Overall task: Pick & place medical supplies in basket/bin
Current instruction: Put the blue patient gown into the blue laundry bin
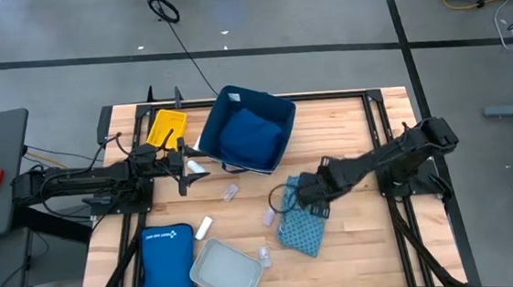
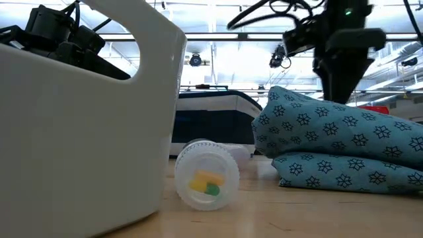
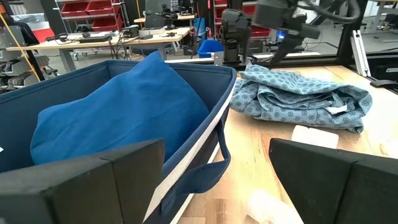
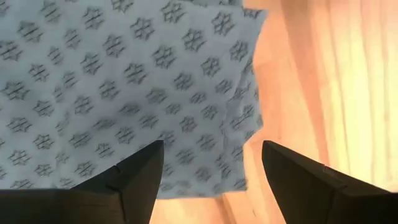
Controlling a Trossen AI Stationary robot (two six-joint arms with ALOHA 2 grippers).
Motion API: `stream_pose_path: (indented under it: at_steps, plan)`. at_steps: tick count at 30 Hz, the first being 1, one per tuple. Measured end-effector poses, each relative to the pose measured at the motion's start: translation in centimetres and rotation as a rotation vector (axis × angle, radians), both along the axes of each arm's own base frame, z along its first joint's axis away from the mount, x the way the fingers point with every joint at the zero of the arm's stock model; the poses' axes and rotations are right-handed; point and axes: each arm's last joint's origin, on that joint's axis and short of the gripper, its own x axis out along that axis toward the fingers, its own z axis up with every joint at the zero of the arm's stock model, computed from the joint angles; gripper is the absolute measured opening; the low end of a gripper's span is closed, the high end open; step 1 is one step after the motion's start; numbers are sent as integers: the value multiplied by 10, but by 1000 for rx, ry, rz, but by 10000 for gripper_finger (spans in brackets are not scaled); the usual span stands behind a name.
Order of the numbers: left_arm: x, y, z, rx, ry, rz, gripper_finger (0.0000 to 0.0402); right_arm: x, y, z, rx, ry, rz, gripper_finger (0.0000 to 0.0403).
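Teal patterned cloth lies unbinned directly below the part-open right gripper; only the blue bundle is binned, vials remain.

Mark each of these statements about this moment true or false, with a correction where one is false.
1. The dark blue bundle lies inside the navy bin. True.
2. The right gripper is clamped on the teal cloth. False: its jaws stand open above the cloth, which lies on the table.
3. The teal cloth is in the grey tray. False: it lies on the wood beside the tray.
4. The left gripper is open, next to the navy bin. True.
5. The yellow bin sits on the navy bin's left in the high view. True.
6. The blue pouch lies in the navy bin. False: it lies on the table by the grey tray.
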Motion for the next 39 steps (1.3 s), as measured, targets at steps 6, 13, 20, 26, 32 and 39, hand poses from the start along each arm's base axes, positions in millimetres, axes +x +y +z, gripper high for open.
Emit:
stream_pose_path:
  at_steps: [6, 13, 20, 26, 32, 39]
  plan:
    - [0, 0, 0, 0, 0, 0, 292, 13, -22, 0, 121, -32, 55, 279]
    - [0, 0, 0, 0, 1, 0, 292, 21, -42, 0, 207, -74, 106, 279]
    - [0, 0, -1, -3, 7, -13, 292, 33, -51, -7, 290, -127, 147, 279]
    - [0, -1, -2, -8, 16, -19, 292, 44, -50, -35, 290, -47, 182, 279]
    - [0, -1, -2, -8, 15, -18, 292, 55, -44, -64, 315, 2, 211, 279]
    - [0, -1, -2, -7, 15, -17, 292, 62, -31, -91, 360, 60, 255, 278]
